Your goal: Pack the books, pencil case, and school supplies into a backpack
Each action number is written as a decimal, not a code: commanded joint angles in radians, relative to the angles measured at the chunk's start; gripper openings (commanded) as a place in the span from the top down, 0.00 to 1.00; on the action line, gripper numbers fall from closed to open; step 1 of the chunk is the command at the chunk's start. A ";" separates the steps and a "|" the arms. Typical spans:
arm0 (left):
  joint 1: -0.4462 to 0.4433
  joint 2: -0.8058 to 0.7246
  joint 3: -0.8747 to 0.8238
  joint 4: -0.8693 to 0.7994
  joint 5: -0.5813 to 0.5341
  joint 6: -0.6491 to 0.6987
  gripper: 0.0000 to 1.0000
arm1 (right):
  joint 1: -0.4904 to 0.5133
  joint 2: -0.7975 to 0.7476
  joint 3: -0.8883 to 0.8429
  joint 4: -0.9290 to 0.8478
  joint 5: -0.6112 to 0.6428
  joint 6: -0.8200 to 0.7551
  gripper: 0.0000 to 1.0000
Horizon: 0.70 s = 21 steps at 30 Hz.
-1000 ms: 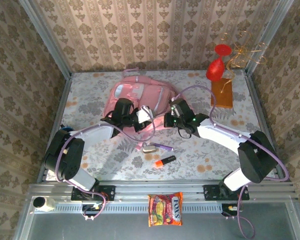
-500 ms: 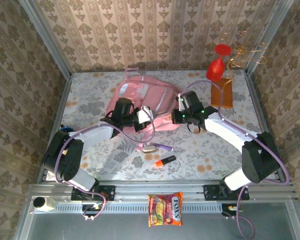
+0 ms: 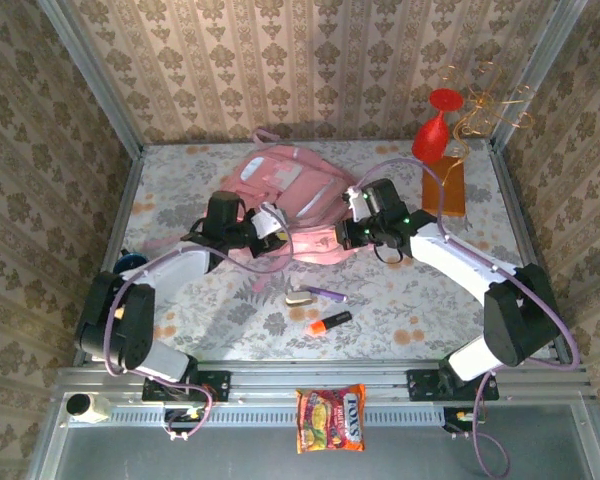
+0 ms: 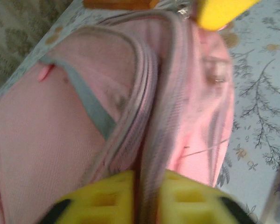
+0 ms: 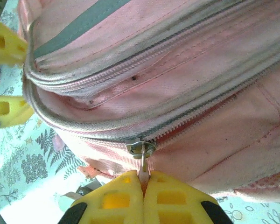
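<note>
Gripping a backpack's zip pull with one gripper, the other parted over a seam.
The pink backpack point(image 3: 280, 185) lies at the far centre of the table point(image 3: 175, 205). At its 4 o'clock edge the right gripper point(image 5: 143, 178) is closed tight on the tab of the zip pull point(image 5: 141, 149). At about 7 o'clock the left gripper point(image 4: 147, 184) stands partly parted, with a zip seam running between its fingers; whether they press it cannot be told. At 6 o'clock, apart from the backpack, lie a beige piece point(image 3: 300, 297), a purple pen point(image 3: 329, 294) and an orange-and-black marker point(image 3: 330, 323). An orange-brown slab point(image 3: 445, 187) lies at 3 o'clock. A snack packet point(image 3: 331, 418) lies farther at 6 o'clock, between the arm bases.
</note>
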 commanded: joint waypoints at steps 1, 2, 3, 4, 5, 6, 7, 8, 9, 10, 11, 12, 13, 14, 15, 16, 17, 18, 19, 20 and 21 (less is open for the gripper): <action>0.000 -0.076 -0.030 0.054 -0.048 -0.027 0.49 | 0.034 -0.023 0.011 0.019 -0.035 -0.010 1.00; -0.012 -0.093 -0.039 0.061 -0.053 -0.024 0.45 | 0.040 -0.020 0.014 0.023 -0.043 -0.005 1.00; -0.025 -0.111 -0.048 0.065 -0.058 -0.015 0.41 | 0.046 -0.015 0.015 0.031 -0.053 0.000 1.00; -0.044 -0.126 -0.052 0.063 -0.063 -0.006 0.38 | 0.051 -0.013 0.016 0.040 -0.061 0.002 1.00; -0.075 -0.136 -0.051 0.055 -0.070 0.006 0.37 | 0.055 -0.011 0.016 0.046 -0.062 0.007 1.00; -0.095 -0.142 -0.043 0.043 -0.081 0.019 0.36 | 0.058 -0.009 0.017 0.055 -0.066 0.011 1.00; -0.115 -0.146 -0.032 0.027 -0.085 0.032 0.36 | 0.061 -0.008 0.016 0.061 -0.068 0.016 1.00; -0.133 -0.143 -0.022 0.014 -0.084 0.043 0.36 | 0.064 -0.006 0.016 0.068 -0.071 0.020 1.00; -0.150 -0.137 -0.007 0.001 -0.083 0.054 0.36 | 0.067 -0.007 0.015 0.076 -0.072 0.024 1.00; -0.169 -0.125 0.009 -0.015 -0.083 0.070 0.36 | 0.070 -0.007 0.012 0.085 -0.076 0.030 1.00; -0.185 -0.110 0.028 -0.031 -0.086 0.083 0.36 | 0.072 -0.007 0.012 0.092 -0.080 0.036 1.00; -0.195 -0.093 0.045 -0.049 -0.089 0.095 0.37 | 0.075 -0.009 0.008 0.102 -0.083 0.044 1.00; -0.207 -0.073 0.065 -0.068 -0.095 0.106 0.37 | 0.076 -0.013 0.003 0.113 -0.088 0.052 1.00; -0.216 -0.053 0.081 -0.081 -0.104 0.115 0.37 | 0.078 -0.016 -0.002 0.124 -0.092 0.059 1.00; -0.221 -0.037 0.094 -0.090 -0.110 0.125 0.37 | 0.080 -0.020 -0.004 0.132 -0.093 0.066 1.00; -0.226 -0.019 0.106 -0.100 -0.118 0.133 0.38 | 0.081 -0.025 -0.008 0.140 -0.097 0.070 1.00; -0.227 -0.002 0.119 -0.103 -0.122 0.136 0.39 | 0.085 -0.027 -0.010 0.147 -0.101 0.076 1.00; -0.227 0.011 0.130 -0.106 -0.125 0.136 0.40 | 0.086 -0.030 -0.016 0.155 -0.104 0.080 1.00; -0.228 0.025 0.139 -0.113 -0.126 0.140 0.42 | 0.087 -0.032 -0.018 0.161 -0.107 0.084 1.00; -0.228 0.037 0.152 -0.122 -0.126 0.145 0.43 | 0.089 -0.033 -0.021 0.167 -0.112 0.088 1.00; -0.228 0.048 0.161 -0.126 -0.127 0.147 0.46 | 0.089 -0.036 -0.026 0.172 -0.113 0.091 1.00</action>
